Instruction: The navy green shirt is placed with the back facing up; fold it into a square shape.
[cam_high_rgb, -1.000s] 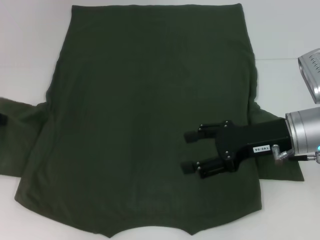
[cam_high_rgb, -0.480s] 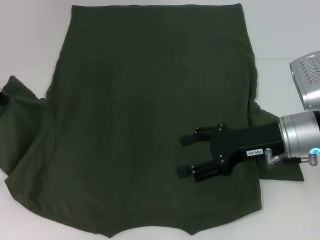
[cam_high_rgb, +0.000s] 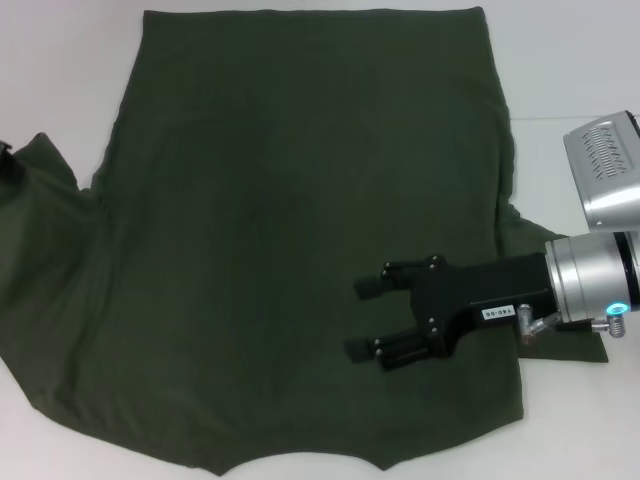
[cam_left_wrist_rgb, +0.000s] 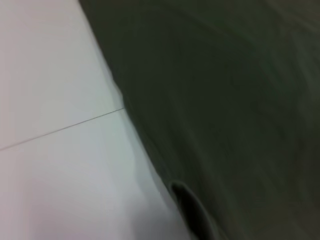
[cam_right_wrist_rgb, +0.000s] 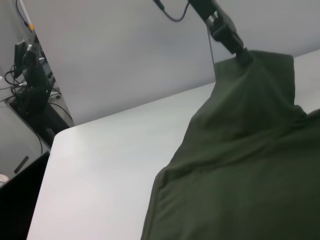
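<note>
The navy green shirt (cam_high_rgb: 300, 230) lies back-up on the table (cam_high_rgb: 580, 60). Left end effector (cam_right_wrist_rgb: 243, 54) pinches its raised sleeve; it should carry it inward smoothly. Right end effector (cam_high_rgb: 362, 318) hovers open above the shirt.

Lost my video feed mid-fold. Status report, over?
Left end effector shut on navy green shirt, sleeve lifted off the table. Right end effector open, over the shirt's right side. Nothing in the way.
</note>
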